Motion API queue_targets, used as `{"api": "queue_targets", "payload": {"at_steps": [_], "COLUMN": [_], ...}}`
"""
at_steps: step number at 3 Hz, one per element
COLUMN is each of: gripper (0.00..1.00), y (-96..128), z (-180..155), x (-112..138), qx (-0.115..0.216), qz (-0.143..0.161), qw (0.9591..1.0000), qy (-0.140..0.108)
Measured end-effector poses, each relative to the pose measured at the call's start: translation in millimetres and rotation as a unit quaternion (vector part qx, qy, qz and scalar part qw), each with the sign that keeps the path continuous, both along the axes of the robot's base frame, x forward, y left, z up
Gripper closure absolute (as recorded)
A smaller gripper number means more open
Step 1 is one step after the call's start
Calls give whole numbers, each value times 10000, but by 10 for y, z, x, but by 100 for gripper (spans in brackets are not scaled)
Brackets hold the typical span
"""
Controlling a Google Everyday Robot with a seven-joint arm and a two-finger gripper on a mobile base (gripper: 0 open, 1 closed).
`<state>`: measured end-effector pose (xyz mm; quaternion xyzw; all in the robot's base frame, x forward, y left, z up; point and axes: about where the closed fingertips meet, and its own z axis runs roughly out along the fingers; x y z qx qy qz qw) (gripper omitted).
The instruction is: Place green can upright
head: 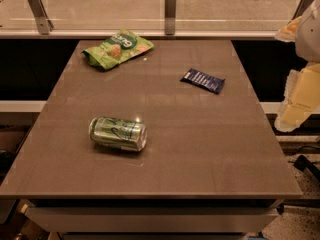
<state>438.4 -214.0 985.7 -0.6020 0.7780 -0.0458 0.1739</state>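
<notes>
The green can [118, 133] lies on its side on the brown table [200, 154], left of the middle and towards the front. Its silver end faces right and the dark script shows on its side. My gripper [299, 100] is a pale white and yellowish shape at the right edge of the view. It hangs beside the table's right edge, far to the right of the can and apart from it. Nothing shows in its hold.
A flat green snack bag [117, 48] lies at the back left of the table. A dark blue wrapped bar [202, 80] lies at the back right. A glass railing with metal posts [170, 6] runs behind the table.
</notes>
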Motion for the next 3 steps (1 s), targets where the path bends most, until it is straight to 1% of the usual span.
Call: {"api": "queue_targets", "payload": {"at_steps": [1,2,3], "gripper": [0,0,0], "y": [48,158,272], "z": [17,28,-13], "x": [-13,-59,-91], "qx": [13,39,38], "qz": [15,-95,-360], "qw": [10000,9999,9993], "qy": [-34,-84,-112]}}
